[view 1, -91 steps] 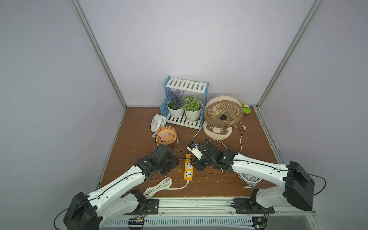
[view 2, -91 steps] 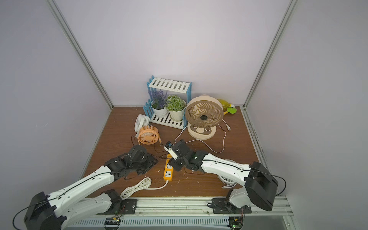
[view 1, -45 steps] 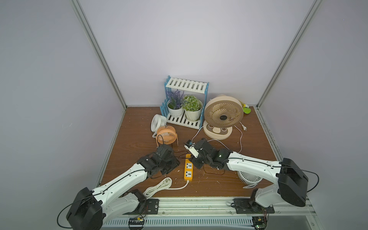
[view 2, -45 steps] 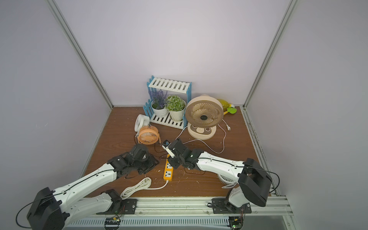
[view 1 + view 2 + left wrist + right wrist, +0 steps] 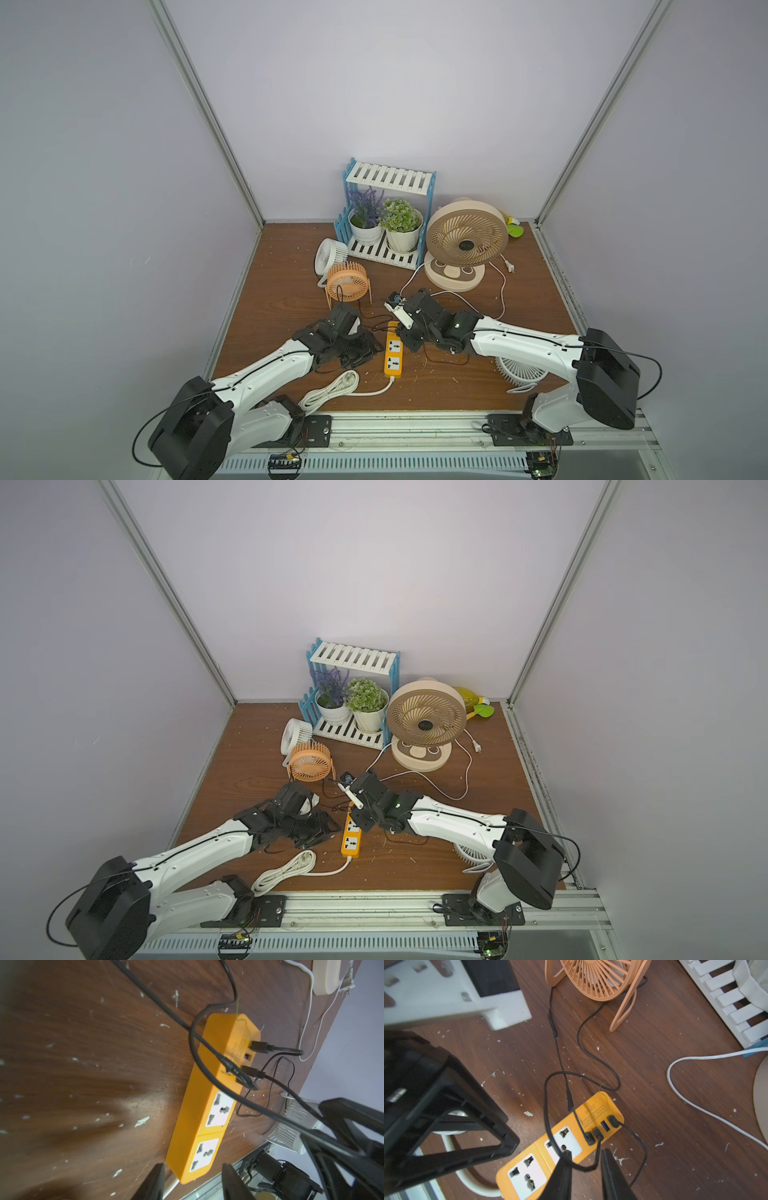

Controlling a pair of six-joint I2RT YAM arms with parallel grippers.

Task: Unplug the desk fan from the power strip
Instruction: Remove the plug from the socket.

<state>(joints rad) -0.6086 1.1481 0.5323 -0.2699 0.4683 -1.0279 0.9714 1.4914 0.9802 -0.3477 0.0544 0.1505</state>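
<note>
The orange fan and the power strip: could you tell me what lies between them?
Thin black cables looping over the wooden tabletop to the power strip, as the right wrist view shows.

You're looking into a booth of pale lilac-grey panels. In both top views the back wall (image 5: 386, 83) fills the upper middle, brightest near its centre, and the side walls (image 5: 104, 187) slant off past aluminium corner posts (image 5: 208, 112). The floor (image 5: 291, 257) is dark wood-grain board flecked with white. A blue-and-white slatted rack (image 5: 390, 178) stands mid-frame near the back wall. A metal rail (image 5: 415, 424) crosses the bottom.
</note>
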